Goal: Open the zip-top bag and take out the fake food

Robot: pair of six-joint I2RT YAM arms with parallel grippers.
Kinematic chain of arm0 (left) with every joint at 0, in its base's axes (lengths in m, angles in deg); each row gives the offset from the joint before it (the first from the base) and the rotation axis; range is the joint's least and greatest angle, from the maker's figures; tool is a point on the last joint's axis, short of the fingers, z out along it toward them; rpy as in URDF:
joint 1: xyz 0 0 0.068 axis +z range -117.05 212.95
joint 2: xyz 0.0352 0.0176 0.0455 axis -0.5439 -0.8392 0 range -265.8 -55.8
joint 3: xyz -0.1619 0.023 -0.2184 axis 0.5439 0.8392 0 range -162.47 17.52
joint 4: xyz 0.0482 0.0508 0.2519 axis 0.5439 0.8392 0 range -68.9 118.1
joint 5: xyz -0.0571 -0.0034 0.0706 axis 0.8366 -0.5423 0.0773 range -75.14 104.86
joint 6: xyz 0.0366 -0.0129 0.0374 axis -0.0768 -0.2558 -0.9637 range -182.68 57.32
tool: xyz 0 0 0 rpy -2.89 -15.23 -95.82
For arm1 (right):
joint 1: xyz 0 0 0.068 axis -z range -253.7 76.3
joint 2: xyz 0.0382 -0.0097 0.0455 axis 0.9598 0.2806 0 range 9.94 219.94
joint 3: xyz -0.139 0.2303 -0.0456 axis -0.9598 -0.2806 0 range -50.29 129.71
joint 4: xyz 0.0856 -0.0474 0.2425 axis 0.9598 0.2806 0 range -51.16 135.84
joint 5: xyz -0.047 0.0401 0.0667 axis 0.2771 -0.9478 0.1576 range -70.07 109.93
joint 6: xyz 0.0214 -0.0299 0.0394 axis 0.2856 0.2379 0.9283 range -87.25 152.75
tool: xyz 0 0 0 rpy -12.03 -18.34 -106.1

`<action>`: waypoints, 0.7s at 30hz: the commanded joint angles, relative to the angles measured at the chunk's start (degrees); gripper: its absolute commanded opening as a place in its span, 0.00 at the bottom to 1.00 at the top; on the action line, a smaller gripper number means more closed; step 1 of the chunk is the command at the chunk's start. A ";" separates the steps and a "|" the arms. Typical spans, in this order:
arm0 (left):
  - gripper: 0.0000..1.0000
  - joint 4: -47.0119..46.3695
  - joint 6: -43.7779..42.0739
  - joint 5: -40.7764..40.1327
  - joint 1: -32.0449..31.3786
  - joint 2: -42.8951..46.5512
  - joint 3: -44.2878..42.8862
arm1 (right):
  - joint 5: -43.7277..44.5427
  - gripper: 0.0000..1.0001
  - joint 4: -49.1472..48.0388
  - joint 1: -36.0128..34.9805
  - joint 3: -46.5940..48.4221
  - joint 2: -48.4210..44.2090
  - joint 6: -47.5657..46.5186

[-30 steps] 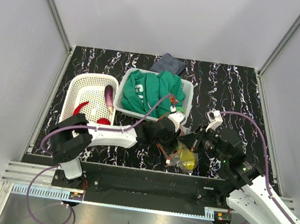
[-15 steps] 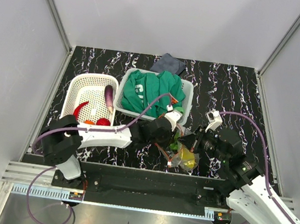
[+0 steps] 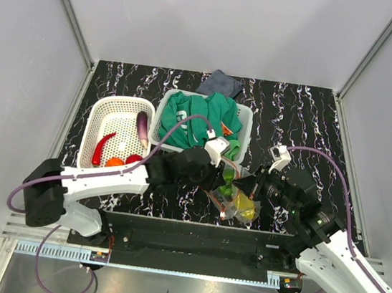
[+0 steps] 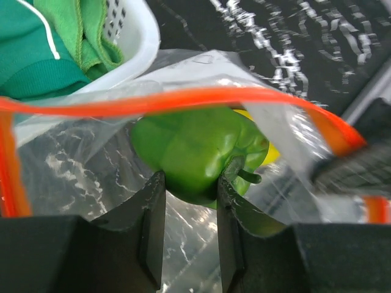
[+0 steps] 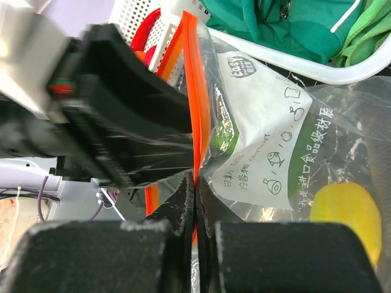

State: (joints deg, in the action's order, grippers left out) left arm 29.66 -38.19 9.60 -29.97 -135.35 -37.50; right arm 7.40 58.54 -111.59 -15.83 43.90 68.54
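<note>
Left gripper [image 3: 220, 180] reaches in from the left over the black marbled table [image 3: 308, 118] to the zip-top bag [image 3: 240, 209]. The bag lies near the front edge, just in front of the basket [image 3: 247, 121] that holds a green garment [image 3: 196, 118]. The right gripper [image 3: 250, 188] meets the bag from the other side. A green pepper [image 3: 226, 191] shows at the bag's mouth. Off to the left, a white perforated basket [image 3: 96, 115] holds a red chili [image 3: 103, 147], a purple eggplant [image 3: 143, 129], an orange piece [image 3: 113, 162] and a red piece [image 3: 134, 159].

From the left wrist, the left gripper [image 4: 188, 195] has its two fingers [image 4: 149, 226] pressed against either side of the green pepper [image 4: 192, 146], just under the bag's orange zip strip [image 4: 183, 101].

From the right wrist, the right gripper [image 5: 195, 195] is pinched tight on the zip strip [image 5: 194, 122], holding the zip-top bag [image 5: 269, 152] by its mouth. A yellow piece [image 5: 342, 210] lies inside the plastic.
</note>
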 commanded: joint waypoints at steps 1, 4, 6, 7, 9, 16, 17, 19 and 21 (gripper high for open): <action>0.00 -0.47 -1.55 3.58 -0.10 6.85 0.87 | 3.04 0.00 1.11 -0.34 1.49 -0.30 -3.00; 0.00 1.45 -3.31 4.29 -0.10 10.02 1.50 | 4.36 0.00 2.79 -0.26 2.71 0.50 -4.32; 0.00 2.86 -2.18 3.24 -0.10 12.56 1.59 | 4.97 0.00 3.15 -0.34 3.16 0.67 -5.38; 0.00 3.39 -1.56 2.10 -0.02 13.53 1.76 | 5.15 0.00 3.41 -0.34 3.42 0.67 -5.64; 0.00 3.22 -0.76 2.61 -0.01 16.42 2.73 | 5.85 0.00 3.41 -0.34 3.42 0.94 -6.08; 0.00 5.76 0.12 0.52 0.77 23.20 2.91 | 6.47 0.00 3.32 -0.34 3.86 3.31 -7.31; 0.00 6.47 0.55 -0.19 1.12 24.60 2.64 | 6.82 0.00 3.32 -0.34 3.86 3.48 -7.31; 0.00 8.75 4.06 -2.99 3.49 26.10 1.24 | 7.17 0.00 3.24 -0.34 3.77 3.57 -7.84; 0.00 10.85 8.70 -4.06 7.78 28.30 -0.08 | 7.70 0.00 3.15 -0.34 3.69 4.01 -8.10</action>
State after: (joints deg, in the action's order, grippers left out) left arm 37.83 -36.64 10.06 -27.74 -110.81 -34.48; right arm 12.69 61.95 -111.59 -14.22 47.61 62.51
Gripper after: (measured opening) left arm 0.340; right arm 0.009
